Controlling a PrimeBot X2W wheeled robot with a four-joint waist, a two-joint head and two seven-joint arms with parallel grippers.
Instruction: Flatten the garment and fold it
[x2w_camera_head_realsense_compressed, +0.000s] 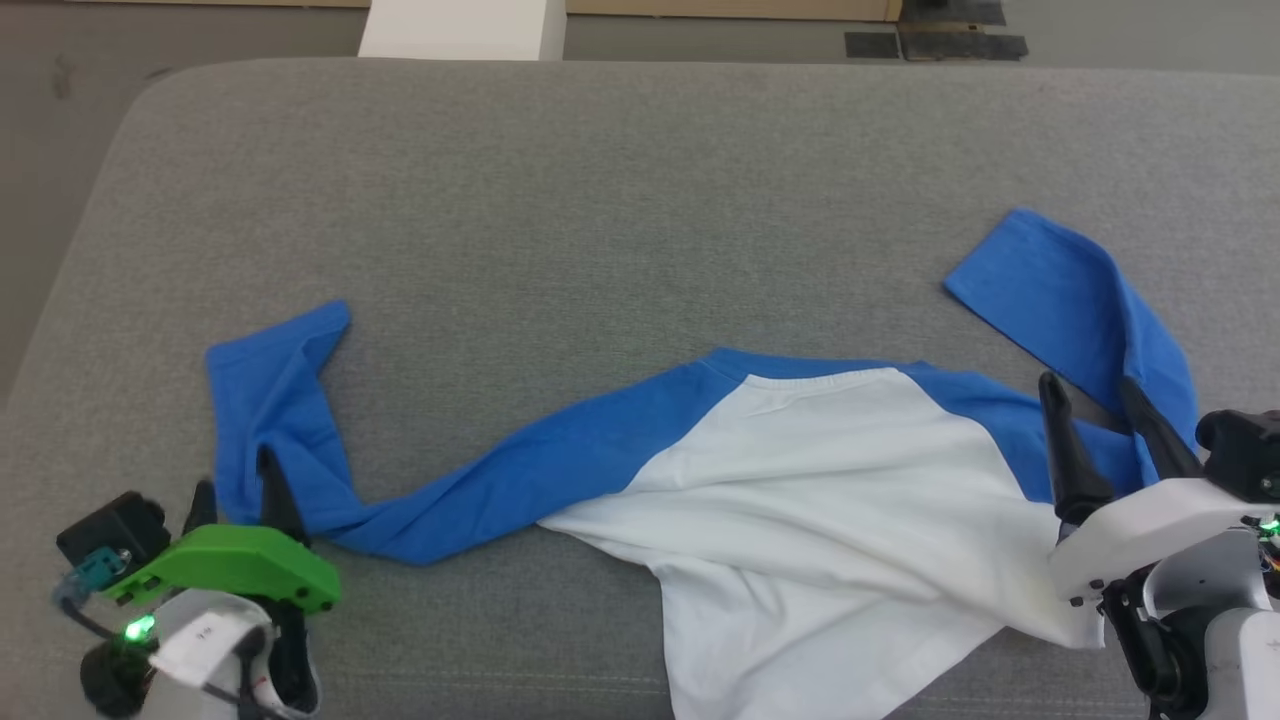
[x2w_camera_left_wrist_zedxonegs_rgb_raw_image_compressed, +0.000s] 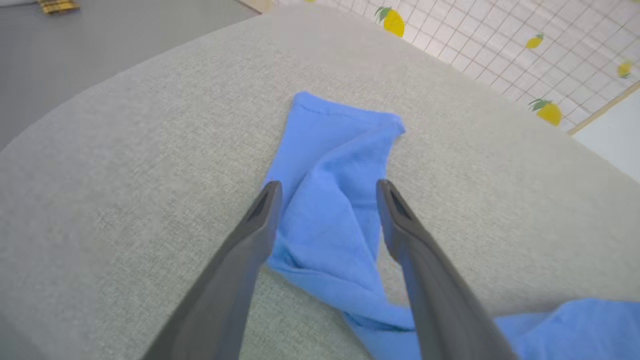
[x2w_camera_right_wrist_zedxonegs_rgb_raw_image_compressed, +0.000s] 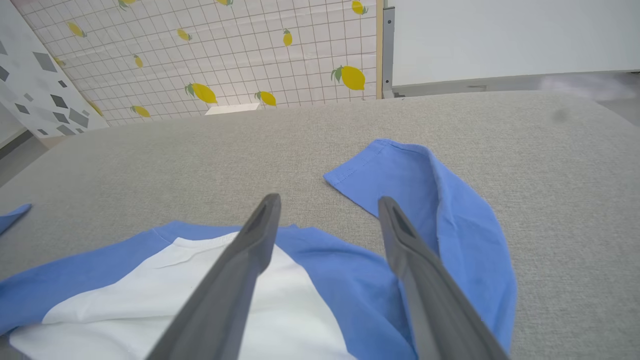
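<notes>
My shirt, the garment (x2w_camera_head_realsense_compressed: 800, 480), lies on a big grey soft top (x2w_camera_head_realsense_compressed: 600, 200). It is near my edge of it, and it is not flat. The white body is bunched and wrinkled, and its bottom part runs off the low edge of my head view. The blue neckband (x2w_camera_head_realsense_compressed: 800, 365) faces away from me.

The left sleeve (x2w_camera_head_realsense_compressed: 270, 400) goes out long to my left side. Down by my left gripper (x2w_camera_head_realsense_compressed: 237, 482) it twists, bends and turns away from me. Its end lies flat on the grey top.

In my left wrist view, my left gripper (x2w_camera_left_wrist_zedxonegs_rgb_raw_image_compressed: 328, 186) has its two dark fingers wide apart. The blue sleeve (x2w_camera_left_wrist_zedxonegs_rgb_raw_image_compressed: 330, 150) lies under them, in the gap. I am not holding it. I cannot tell if my fingertips touch the cloth.

The right sleeve (x2w_camera_head_realsense_compressed: 1060, 290) goes out to my right side and then folds back over itself. Its end points up and back toward the middle.

My right gripper (x2w_camera_head_realsense_compressed: 1090, 390) is over the blue shoulder part on that side. In my right wrist view, my right gripper (x2w_camera_right_wrist_zedxonegs_rgb_raw_image_compressed: 330, 201) is wide apart too, with nothing in it. The folded sleeve (x2w_camera_right_wrist_zedxonegs_rgb_raw_image_compressed: 450, 200) is just past one finger.

Far behind is a white wall with yellow lemons (x2w_camera_right_wrist_zedxonegs_rgb_raw_image_compressed: 200, 60) on it.
</notes>
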